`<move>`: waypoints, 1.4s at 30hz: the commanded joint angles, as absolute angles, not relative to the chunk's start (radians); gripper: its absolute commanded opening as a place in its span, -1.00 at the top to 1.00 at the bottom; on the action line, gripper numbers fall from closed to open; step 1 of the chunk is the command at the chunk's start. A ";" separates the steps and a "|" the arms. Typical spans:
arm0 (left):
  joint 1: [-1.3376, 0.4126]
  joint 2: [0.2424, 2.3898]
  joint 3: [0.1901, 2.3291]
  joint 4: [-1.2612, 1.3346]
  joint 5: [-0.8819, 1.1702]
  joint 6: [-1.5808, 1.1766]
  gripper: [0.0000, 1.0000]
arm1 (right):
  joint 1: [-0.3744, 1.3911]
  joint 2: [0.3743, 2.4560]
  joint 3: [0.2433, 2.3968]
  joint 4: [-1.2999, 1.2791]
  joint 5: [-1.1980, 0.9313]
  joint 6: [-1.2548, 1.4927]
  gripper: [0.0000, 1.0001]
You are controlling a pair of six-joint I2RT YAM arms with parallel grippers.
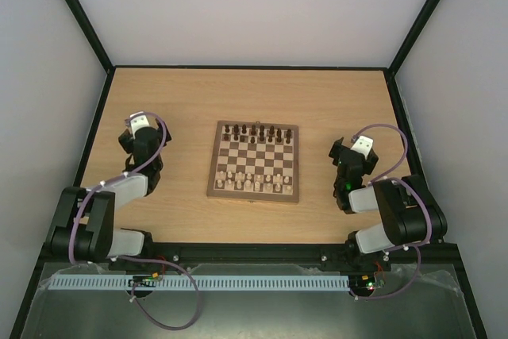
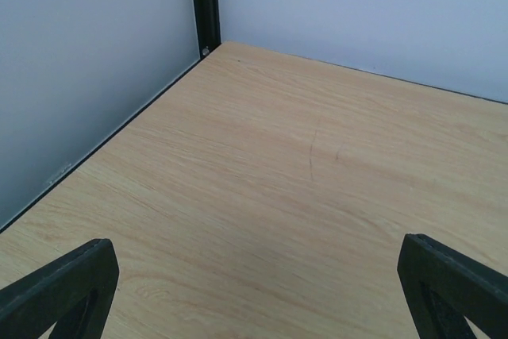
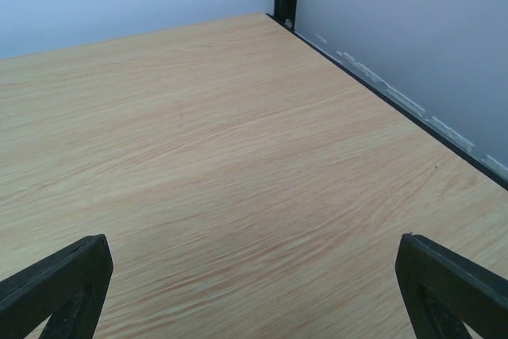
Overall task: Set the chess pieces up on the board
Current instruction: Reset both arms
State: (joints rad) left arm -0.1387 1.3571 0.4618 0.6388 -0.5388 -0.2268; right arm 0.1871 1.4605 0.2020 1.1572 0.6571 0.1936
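I run a left arm [image 1: 99, 216] and right arm [image 1: 397, 224], both black with silver-grey covers, looped purple cables [image 1: 165, 139] and white wrist blocks [image 1: 141, 122]. The left end effector [image 2: 254, 271] and right end effector [image 3: 254, 271] have black fingers [image 2: 63, 291].

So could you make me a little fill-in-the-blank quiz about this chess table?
1. The pale pieces stand on the board's two near rows, the dark pieces on its two ____ rows.
2. The left gripper and the right gripper are both ____ and empty.
3. The board lies ____ the left arm and the right arm.
Missing words: far; open; between.
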 commanded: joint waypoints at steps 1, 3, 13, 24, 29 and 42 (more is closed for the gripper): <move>-0.104 1.333 0.387 0.811 -0.451 -0.165 -0.99 | 0.182 1.457 0.190 1.285 0.614 0.163 -0.97; -0.095 1.380 0.379 0.834 -0.450 -0.190 -0.99 | 0.181 1.456 0.187 1.289 0.614 0.162 -0.97; -0.006 1.429 0.406 0.781 -0.353 -0.259 -0.99 | 0.181 1.454 0.173 1.317 0.597 0.152 -0.97; -0.005 1.377 0.341 0.850 -0.405 -0.279 -0.99 | 0.108 1.512 0.192 1.298 0.298 0.120 -0.97; -0.005 1.426 0.390 0.813 -0.421 -0.277 -0.99 | 0.088 1.517 0.226 1.245 0.265 0.135 -0.97; -0.005 1.446 0.417 0.787 -0.438 -0.283 -0.99 | 0.074 1.516 0.234 1.233 0.239 0.140 -0.97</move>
